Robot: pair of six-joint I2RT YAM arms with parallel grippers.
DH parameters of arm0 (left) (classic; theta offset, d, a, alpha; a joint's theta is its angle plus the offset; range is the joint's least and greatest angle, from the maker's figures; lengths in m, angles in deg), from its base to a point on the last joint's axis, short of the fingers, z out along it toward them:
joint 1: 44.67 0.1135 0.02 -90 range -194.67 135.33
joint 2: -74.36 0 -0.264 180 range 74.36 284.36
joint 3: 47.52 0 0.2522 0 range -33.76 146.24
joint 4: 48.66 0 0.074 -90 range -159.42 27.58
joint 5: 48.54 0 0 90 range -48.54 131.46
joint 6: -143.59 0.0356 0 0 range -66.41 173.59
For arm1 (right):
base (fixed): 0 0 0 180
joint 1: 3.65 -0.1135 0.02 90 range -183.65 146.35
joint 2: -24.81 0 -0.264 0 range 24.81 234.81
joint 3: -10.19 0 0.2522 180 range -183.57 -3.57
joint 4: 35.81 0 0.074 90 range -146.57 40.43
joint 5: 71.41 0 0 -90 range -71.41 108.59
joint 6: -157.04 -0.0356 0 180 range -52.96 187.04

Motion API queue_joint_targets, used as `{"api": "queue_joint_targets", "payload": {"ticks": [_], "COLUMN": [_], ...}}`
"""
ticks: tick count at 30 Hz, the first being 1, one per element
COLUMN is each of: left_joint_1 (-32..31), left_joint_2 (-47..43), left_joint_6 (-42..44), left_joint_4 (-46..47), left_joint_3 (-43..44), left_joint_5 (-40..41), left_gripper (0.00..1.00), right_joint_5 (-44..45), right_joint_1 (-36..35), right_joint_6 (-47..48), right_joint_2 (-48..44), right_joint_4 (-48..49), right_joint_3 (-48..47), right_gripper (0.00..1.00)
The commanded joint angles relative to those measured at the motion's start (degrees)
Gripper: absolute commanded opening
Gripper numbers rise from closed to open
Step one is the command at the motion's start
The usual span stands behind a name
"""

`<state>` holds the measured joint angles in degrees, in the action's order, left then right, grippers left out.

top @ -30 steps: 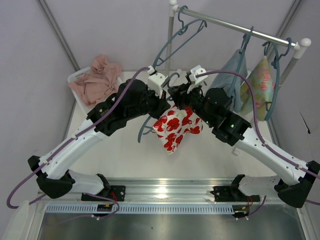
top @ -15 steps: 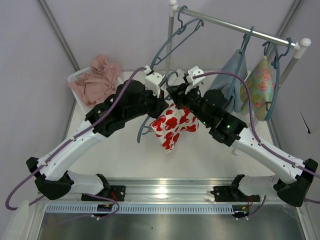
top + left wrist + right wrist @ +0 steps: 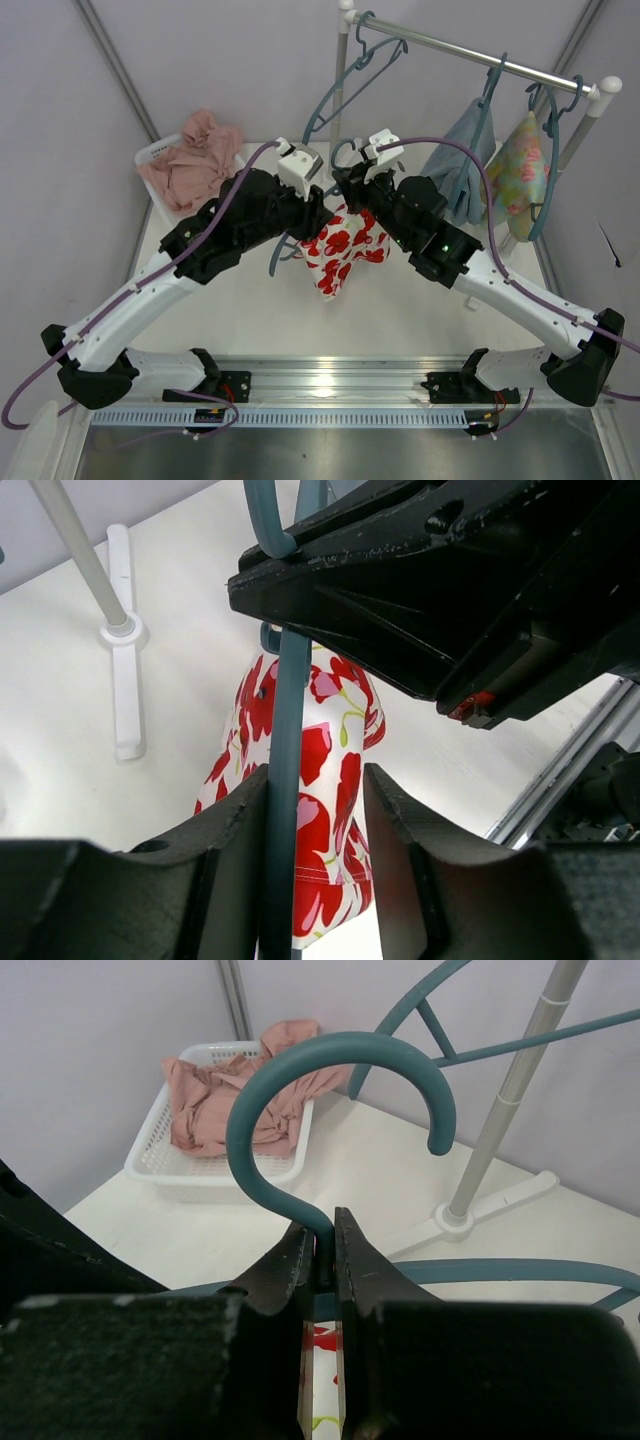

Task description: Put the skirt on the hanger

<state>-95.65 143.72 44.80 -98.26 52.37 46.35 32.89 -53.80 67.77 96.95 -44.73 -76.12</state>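
Left gripper (image 3: 317,775): open. Its two fingers (image 3: 230,840) stand on either side of one arm of the hanger, which lies against one finger and clear of the other.
Right gripper (image 3: 322,1235): closed tight on the neck of the hanger, just under the hook.
Hanger (image 3: 335,1044): slim, teal. It is held up over the middle of the table between the two wrists, hook uppermost. In the top view one curved shoulder shows just left of the skirt.
Skirt (image 3: 338,245): white with red flowers. It hangs bunched below the two grippers, just beside the hanger arm that the left gripper straddles. How it is fastened to the hanger cannot be made out, nor whether its lower edge touches the table.
Table (image 3: 250,310): white top, with both arm bases at its near edge.
Basket (image 3: 150,155): white plastic mesh, at the far left corner of the table.
Pink cloth (image 3: 205,150): plain dusty pink, heaped in the basket and spilling over its rim.
Rack (image 3: 470,52): a white-footed pole and metal rail, at the far right.
Spare hanger (image 3: 345,95): teal and bare, hooked at the left end of the rail.
Blue garment (image 3: 470,125): on a hanger on the rail, right of the arms.
Green floral garment (image 3: 522,170): pale green with pink flowers, on a hanger at the right end of the rail.
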Motion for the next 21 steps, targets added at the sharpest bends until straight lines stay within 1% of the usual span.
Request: {"api": "queue_joint_targets", "payload": {"ticks": [1, 4, 9, 12, 13, 16, 21], "left_joint_1": [-0.52, -0.52, 0.18, 1.85, 2.46, 4.57, 5.63], "left_joint_2": [-1.16, -1.77, -1.95, -3.0, -4.05, -5.81, -8.01], "left_joint_6": [1.32, 2.29, 3.43, 3.44, 3.26, 2.73, 3.43], "left_joint_4": [1.03, 1.56, 1.91, 4.1, 4.89, 7.18, 8.94], "left_joint_3": [-0.7, -2.36, -4.47, -6.05, -8.32, -10.18, -11.51], "left_joint_5": [0.04, 1.26, 2.23, -0.3, -2.58, -6.19, -8.05], "left_gripper": [0.44, 0.4, 0.36, 0.36, 0.36, 0.36, 0.33], "right_joint_5": [2.04, 0.46, 0.99, 0.2, -0.15, -1.38, -2.79], "right_joint_1": [0.4, 0.4, 0.4, 0.49, 0.58, 0.93, 2.07], "right_joint_6": [1.73, 2.52, 3.4, 3.66, 3.58, 2.0, 1.12], "right_joint_2": [-0.16, -0.16, -0.07, -0.16, -0.07, 0.46, 0.99], "right_joint_4": [6.14, 6.58, 6.59, 6.41, 6.15, 4.74, 5.18], "right_joint_3": [-2.94, -3.03, -3.65, -3.91, -4.08, -5.4, -5.4], "right_gripper": [0.0, 0.0, 0.0, 0.0, 0.0, 0.0, 0.0]}}
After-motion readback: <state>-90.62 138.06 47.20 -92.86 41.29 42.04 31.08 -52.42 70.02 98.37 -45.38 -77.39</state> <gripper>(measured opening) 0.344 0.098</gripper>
